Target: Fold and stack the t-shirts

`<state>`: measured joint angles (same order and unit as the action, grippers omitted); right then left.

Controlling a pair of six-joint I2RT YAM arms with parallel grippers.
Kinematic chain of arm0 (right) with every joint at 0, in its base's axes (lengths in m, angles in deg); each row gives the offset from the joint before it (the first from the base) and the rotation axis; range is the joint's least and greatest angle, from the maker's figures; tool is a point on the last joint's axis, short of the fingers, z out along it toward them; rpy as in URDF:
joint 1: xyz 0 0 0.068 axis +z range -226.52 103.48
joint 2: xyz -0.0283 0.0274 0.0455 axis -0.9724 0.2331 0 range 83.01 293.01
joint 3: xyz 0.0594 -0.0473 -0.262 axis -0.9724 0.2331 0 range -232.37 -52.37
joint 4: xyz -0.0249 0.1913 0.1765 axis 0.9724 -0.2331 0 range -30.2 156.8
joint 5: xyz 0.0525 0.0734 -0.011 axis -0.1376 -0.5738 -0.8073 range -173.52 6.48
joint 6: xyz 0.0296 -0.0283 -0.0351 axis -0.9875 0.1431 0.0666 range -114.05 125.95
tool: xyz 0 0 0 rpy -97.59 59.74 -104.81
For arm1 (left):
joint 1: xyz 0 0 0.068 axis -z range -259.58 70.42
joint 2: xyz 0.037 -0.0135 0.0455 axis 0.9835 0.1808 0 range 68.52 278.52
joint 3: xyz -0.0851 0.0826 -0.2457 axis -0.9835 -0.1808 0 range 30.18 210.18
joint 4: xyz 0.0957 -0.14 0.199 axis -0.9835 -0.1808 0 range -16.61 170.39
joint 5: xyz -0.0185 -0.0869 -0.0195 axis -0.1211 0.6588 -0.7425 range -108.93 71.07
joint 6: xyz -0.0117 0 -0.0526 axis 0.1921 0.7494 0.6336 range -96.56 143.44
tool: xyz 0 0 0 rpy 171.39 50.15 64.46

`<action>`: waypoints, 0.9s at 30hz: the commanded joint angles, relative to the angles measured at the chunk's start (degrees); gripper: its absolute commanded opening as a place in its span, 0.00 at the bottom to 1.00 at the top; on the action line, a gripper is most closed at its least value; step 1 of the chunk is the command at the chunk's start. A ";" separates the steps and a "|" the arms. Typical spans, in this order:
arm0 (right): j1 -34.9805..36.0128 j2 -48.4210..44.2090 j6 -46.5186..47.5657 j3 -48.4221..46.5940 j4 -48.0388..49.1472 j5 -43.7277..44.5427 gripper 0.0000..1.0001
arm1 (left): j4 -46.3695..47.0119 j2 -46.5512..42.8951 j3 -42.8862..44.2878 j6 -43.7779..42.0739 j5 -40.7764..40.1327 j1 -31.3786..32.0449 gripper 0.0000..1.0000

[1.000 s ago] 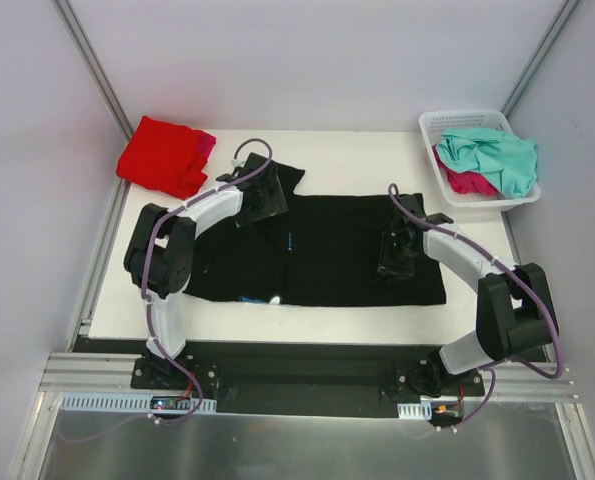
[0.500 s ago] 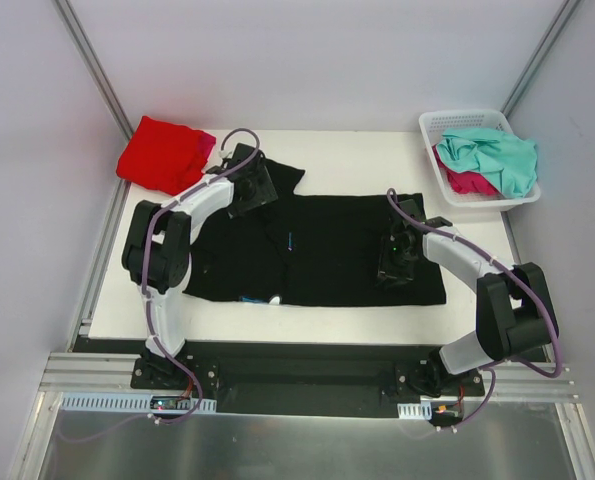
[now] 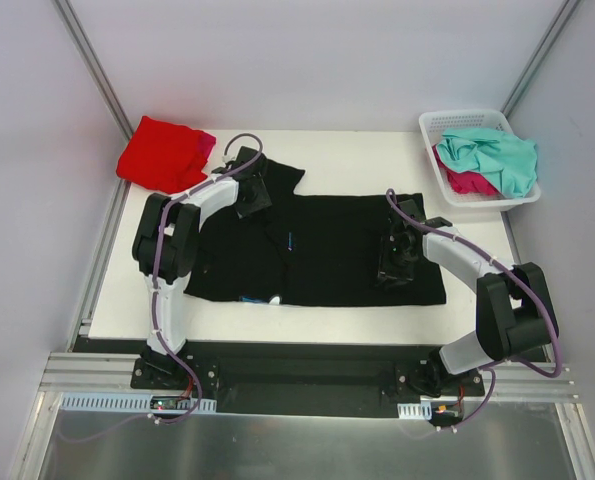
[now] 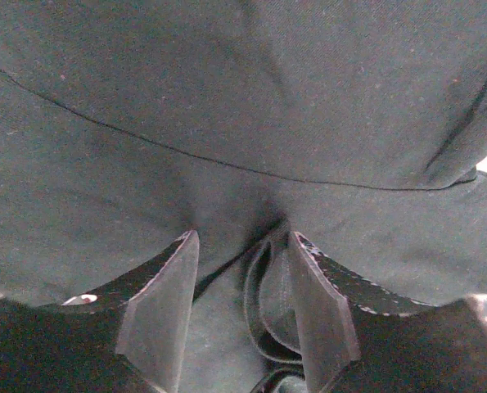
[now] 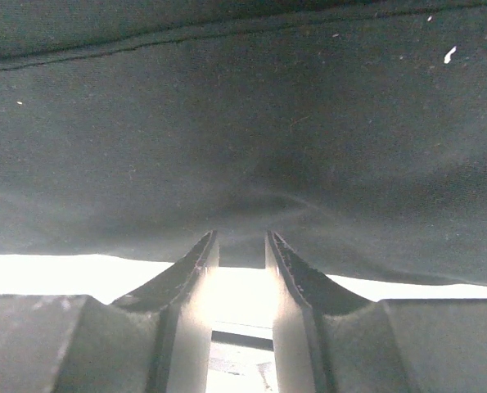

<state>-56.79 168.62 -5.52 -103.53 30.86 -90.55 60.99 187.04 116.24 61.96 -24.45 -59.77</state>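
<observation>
A large black t-shirt (image 3: 327, 245) lies spread over the middle of the white table (image 3: 357, 150). My left gripper (image 3: 251, 190) is low on the shirt's far-left part, next to a sleeve. In the left wrist view (image 4: 241, 237) a folded black hem sits between its fingers. My right gripper (image 3: 395, 255) is on the shirt's right part and stands part open over a black cloth edge (image 5: 240, 237), with bright table showing under it. A folded red shirt (image 3: 162, 152) lies at the far left corner, with a magenta-pink one (image 3: 208, 143) showing beneath it.
A white lattice basket (image 3: 429, 125) at the far right corner holds a crumpled teal-mint shirt (image 3: 497, 155) over a magenta-pink one (image 3: 467, 183). Metal frame posts rise at both far corners. Walls close in left and right.
My left gripper has moved a little up and left, toward the red shirt. My right gripper has barely moved.
</observation>
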 commanded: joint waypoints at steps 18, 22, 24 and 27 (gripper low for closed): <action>0.31 -0.70 1.00 0.00 -0.80 -1.94 0.32 | 0.41 0.49 4.56 0.67 2.18 0.05 0.27; 0.31 -0.61 0.92 0.00 -0.79 -1.85 0.32 | 0.41 0.05 3.41 0.76 1.83 0.05 0.29; 0.31 -0.79 0.92 0.18 -0.71 -1.76 0.32 | 0.41 -0.04 3.06 0.42 1.65 0.05 0.29; 0.31 -0.79 0.83 0.18 -0.62 -1.67 0.32 | 0.33 -0.39 2.27 0.59 1.74 0.05 0.29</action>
<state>-56.75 168.62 -5.32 -103.44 30.86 -91.84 61.63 187.39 119.81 61.96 -23.23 -59.77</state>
